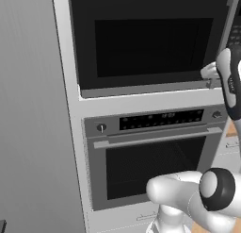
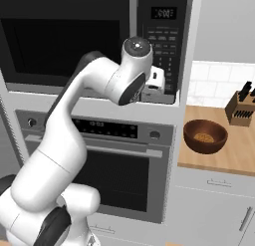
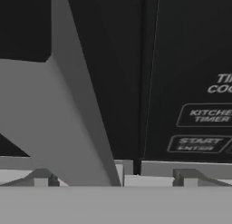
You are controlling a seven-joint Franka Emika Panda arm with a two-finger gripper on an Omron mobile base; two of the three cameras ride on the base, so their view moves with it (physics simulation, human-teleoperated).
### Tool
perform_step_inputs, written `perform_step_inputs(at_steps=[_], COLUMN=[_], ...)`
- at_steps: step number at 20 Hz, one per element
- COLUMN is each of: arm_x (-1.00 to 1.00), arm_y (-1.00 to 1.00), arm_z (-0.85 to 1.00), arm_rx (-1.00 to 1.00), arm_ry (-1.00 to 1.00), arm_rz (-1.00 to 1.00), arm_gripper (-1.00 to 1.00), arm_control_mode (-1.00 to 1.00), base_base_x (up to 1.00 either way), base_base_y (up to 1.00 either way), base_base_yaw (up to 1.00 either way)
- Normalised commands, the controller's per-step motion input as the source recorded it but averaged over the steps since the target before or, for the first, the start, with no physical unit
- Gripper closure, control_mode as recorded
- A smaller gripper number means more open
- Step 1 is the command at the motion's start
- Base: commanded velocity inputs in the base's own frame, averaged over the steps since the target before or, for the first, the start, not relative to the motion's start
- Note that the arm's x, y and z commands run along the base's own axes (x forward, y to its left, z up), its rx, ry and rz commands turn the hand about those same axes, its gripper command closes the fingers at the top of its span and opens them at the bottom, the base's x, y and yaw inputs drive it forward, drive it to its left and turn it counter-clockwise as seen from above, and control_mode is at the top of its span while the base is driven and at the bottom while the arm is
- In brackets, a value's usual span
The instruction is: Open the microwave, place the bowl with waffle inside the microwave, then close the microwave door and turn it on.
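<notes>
Grey wall panelling fills the nine o'clock side of the left base view, with a pale cabinet column holding two built-in appliances. At twelve o'clock sits the microwave, its black microwave door shut flat, and the grey bar handle runs up at about two o'clock. Below it, toward six o'clock, is the silver-framed oven with a knob and a horizontal handle. The arm's upper link rises at three o'clock and covers the microwave's lower right corner. From the right base view, the arm sweeps up from seven o'clock and its elbow and wrist stand in front of the door's lower edge and part of the keypad strip, hiding where the hand meets the front. At three o'clock a wooden counter carries the bowl, with the waffle lying inside it, well apart from the microwave; a knife block stands near the counter's back at two o'clock. Through the hand view, the gripper has its jaws spread wide, holding nothing, with the handle slanting from eleven o'clock down to six o'clock between the fingertips. Keypad labels show at four o'clock.
</notes>
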Motion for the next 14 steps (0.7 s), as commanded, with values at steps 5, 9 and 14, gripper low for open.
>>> perform_step_inputs(at_steps=[5,9,14], arm_x=[0.5,0.79,0.99], arm_y=[0.0,0.31,0.83], arm_z=[-0.1,-0.45,-0.69], arm_rx=[-0.01,-0.14,-0.31], arm_ry=[-0.39,-0.47,-0.37], arm_rz=[0.0,0.0,-0.08], arm_gripper=[-1.0,-1.0,1.0], arm_control_mode=[-1.0,-1.0,-1.0], base_base_x=[0.0,0.0,0.0], base_base_y=[0.0,0.0,0.0], base_base_yaw=[0.0,0.0,0.0])
